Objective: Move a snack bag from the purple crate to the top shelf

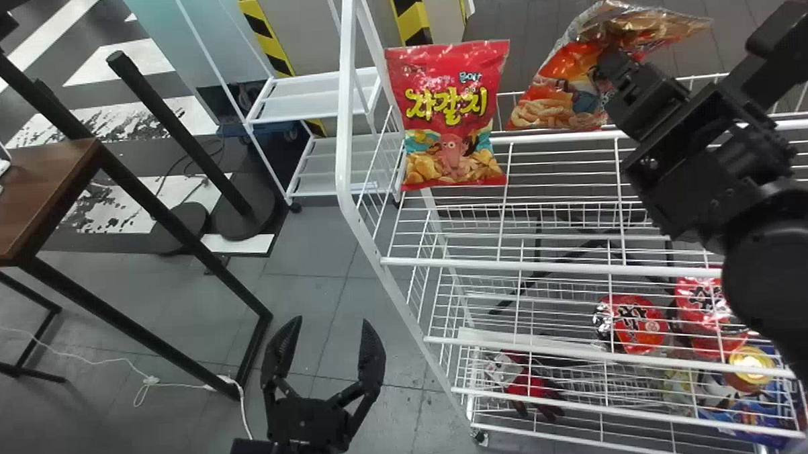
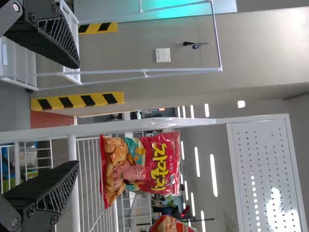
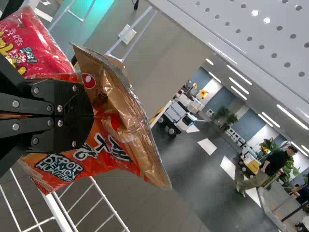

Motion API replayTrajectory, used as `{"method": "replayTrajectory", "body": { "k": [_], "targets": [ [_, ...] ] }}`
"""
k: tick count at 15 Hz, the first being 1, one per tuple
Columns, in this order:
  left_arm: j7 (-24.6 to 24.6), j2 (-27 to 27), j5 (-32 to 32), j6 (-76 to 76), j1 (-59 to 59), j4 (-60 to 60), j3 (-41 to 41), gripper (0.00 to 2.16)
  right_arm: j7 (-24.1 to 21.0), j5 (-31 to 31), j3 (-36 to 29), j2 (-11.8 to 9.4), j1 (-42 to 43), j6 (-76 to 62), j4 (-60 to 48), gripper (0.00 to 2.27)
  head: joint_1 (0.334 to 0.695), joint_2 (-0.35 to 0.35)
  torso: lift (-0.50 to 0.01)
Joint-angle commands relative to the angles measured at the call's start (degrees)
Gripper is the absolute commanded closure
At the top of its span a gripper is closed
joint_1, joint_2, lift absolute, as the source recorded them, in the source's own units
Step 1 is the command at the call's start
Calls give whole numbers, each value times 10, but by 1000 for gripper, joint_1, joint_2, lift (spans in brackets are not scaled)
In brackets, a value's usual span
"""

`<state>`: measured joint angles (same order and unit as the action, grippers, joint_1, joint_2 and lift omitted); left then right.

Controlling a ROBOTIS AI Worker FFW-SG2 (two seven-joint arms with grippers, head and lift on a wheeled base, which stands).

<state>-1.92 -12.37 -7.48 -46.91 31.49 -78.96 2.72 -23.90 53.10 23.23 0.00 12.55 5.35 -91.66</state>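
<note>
Remote op notes: R gripper (image 1: 610,62) is over the far side of the rack's top shelf (image 1: 513,264), jaws clamped on the orange snack bag (image 1: 554,91). R wrist cam: both fingers together w/ the bag pinched betw. them, film creased around the tips, copper-coloured end flaring out past them. Bag is tilted, its lower edge close to the shelf's far rail; can't tell from my feeds if it's bearing any wt. there. Just beside it, on its L side, the red snack bag (image 1: 450,118) is upright at the shelf's L end, front print facing my head cam. L gripper (image 1: 331,323) is low, L of the rack & over the floor (image 1: 311,250), jaws wide apart, nothing betw. them. L wrist cam also gives me a white perforated panel (image 2: 263,145). Lower down in the rack: a red round pack (image 1: 632,323), another red pack (image 1: 706,310) near it, & blue packaging (image 1: 753,413) below those, all thru the wires. Far L: brown table (image 1: 46,179) w/ black legs. Behind: small white rack (image 1: 312,96), plus a yellow/blk striped post guard (image 1: 410,12).
</note>
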Motion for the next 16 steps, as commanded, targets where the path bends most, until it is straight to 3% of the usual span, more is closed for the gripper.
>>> {"method": "replayTrajectory", "body": {
  "k": [1, 3, 8, 16],
  "targets": [
    [1, 0, -1, -1, -1, 1, 0, 113, -28, -1, 23, 1, 15, -29, 16, 2250, 695, 339, 0],
    [3, 0, -1, -1, -2, 2, 0, 113, -68, -13, 38, 1, 25, -29, 17, 2250, 695, 337, 0],
    [9, 1, 0, 1, -3, 6, 5, 113, -118, -12, 54, 1, 43, -6, 16, 2250, 695, 346, 0],
    [22, 2, -1, 1, -6, 11, 4, 113, -131, 3, 50, 1, 69, 25, 61, 2246, 695, 349, 0]
  ]
}}
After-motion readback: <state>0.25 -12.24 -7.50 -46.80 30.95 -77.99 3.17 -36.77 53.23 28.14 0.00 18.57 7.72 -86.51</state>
